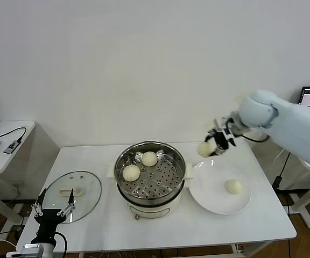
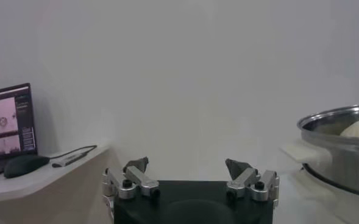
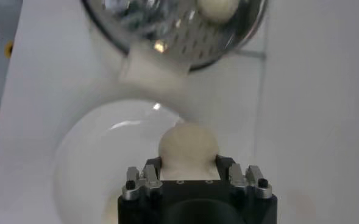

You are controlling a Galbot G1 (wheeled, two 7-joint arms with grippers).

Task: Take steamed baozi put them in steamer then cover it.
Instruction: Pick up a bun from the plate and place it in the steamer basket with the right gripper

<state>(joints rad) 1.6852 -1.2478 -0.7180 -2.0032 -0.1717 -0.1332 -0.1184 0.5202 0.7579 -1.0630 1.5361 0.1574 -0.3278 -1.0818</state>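
My right gripper [image 1: 211, 145] pinched a bun [image 1: 204, 149] above the table [image 1: 144, 231], between the steamer [image 1: 150, 177] and plate [image 1: 219, 188]. My left gripper [image 1: 53, 210] hung spread beside the lid [image 1: 73, 188].

R arm [image 1: 297, 122]: pale blue-white rounded shells, fat ball-like joint, thin black cable looped near wrist. R gripper [image 1: 215, 144]: black body w/ silver metal finger blocks, dark screws. L gripper [image 1: 53, 210]: black base, silver linkage pieces w/ black bolts, dark pointed fingertips [image 2: 138, 164]; black cable below.
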